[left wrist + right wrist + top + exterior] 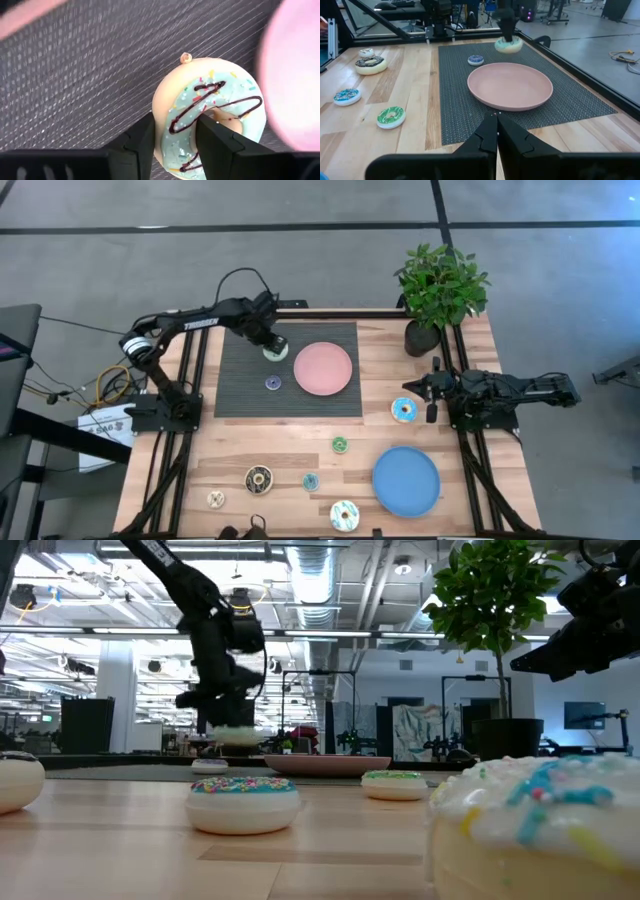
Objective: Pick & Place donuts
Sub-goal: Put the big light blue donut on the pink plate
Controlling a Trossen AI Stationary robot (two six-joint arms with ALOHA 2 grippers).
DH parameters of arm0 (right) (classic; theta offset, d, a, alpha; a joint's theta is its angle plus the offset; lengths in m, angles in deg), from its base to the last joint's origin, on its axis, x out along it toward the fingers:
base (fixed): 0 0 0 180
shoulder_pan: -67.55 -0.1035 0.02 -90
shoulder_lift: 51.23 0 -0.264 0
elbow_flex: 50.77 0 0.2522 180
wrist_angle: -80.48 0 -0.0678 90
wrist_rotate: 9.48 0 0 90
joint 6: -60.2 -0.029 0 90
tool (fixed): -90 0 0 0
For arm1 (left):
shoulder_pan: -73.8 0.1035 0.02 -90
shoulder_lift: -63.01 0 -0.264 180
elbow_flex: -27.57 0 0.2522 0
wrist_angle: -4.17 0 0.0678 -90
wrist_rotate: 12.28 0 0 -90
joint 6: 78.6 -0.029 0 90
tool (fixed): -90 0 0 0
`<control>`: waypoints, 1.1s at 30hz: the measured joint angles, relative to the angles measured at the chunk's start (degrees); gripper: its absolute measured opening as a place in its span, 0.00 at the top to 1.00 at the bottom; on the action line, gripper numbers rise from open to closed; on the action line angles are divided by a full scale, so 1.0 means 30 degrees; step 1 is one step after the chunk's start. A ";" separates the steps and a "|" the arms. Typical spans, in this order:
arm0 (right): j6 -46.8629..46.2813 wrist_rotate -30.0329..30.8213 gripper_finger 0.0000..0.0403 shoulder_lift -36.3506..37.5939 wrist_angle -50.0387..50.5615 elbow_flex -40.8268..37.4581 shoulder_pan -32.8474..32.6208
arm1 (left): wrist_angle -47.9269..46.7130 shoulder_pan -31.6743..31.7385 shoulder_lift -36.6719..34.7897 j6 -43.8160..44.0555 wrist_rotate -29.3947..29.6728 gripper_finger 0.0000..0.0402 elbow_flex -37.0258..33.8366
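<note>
Overhead, left arm (200,317) reaches across mat (240,385), fingers (142,142) pinching donut (210,115).

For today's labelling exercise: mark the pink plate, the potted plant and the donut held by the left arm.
pink plate (322,368), high view, bare centre of the dish.
potted plant (441,283), high view, its leaves.
light-blue iced donut (235,92), left wrist view, icing beside the hole.

Lit evenly and brightly from overhead, with ceiling strip lights (330,585) glaring in the low view. Cast only soft, short shadows on the table (300,445). Blurred the nearest donut (540,830) badly, and smeared the pink plate (292,75) at the left wrist view's edges.
</note>
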 joint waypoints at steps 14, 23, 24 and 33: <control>0.0000 -0.0004 1.00 0.0007 0.0000 -0.0001 0.0000 | 0.5721 -0.4427 -0.0420 0.2054 0.0279 0.70 0.0359; 0.0000 -0.0004 1.00 0.0006 -0.0006 0.0006 0.0000 | 0.6146 -0.4375 -0.0002 0.0675 0.1483 0.70 0.2684; 0.0001 -0.0013 1.00 0.0006 -0.0005 -0.0001 0.0000 | 0.5927 -0.4153 0.0371 0.0472 0.1479 0.70 0.3141; 0.0000 -0.0045 1.00 0.0001 -0.0007 0.0004 0.0000 | 0.0306 -0.3652 0.5035 -0.0493 0.0008 0.70 0.8375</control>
